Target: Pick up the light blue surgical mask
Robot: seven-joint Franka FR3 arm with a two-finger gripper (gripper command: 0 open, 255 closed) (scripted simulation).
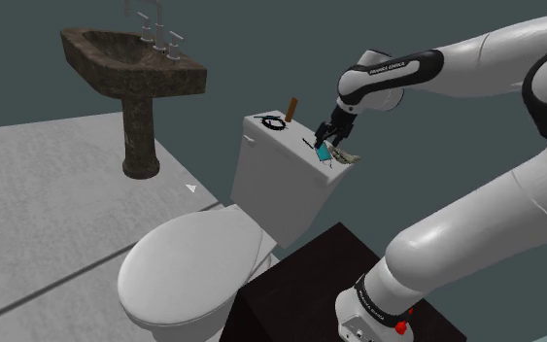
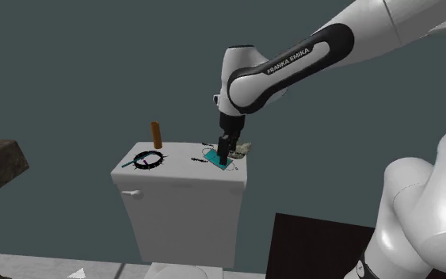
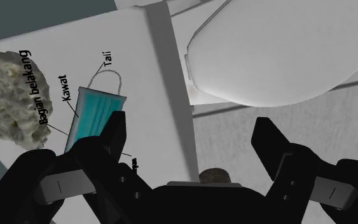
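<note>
Teal mask [image 3: 95, 114] lies on the tank lid [image 3: 133, 63], outside the wide-spread fingers [image 3: 274, 145] (one tip overlaps it).

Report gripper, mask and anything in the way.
Gripper open, low over toilet tank lid. Light blue mask flat on lid, one finger over its edge, not clasped. Rough grey lump beside mask.

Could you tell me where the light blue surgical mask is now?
The mask lies on the toilet tank lid, at its end on the shoulder view's right, beneath the open gripper and beside a rough lump.
</note>
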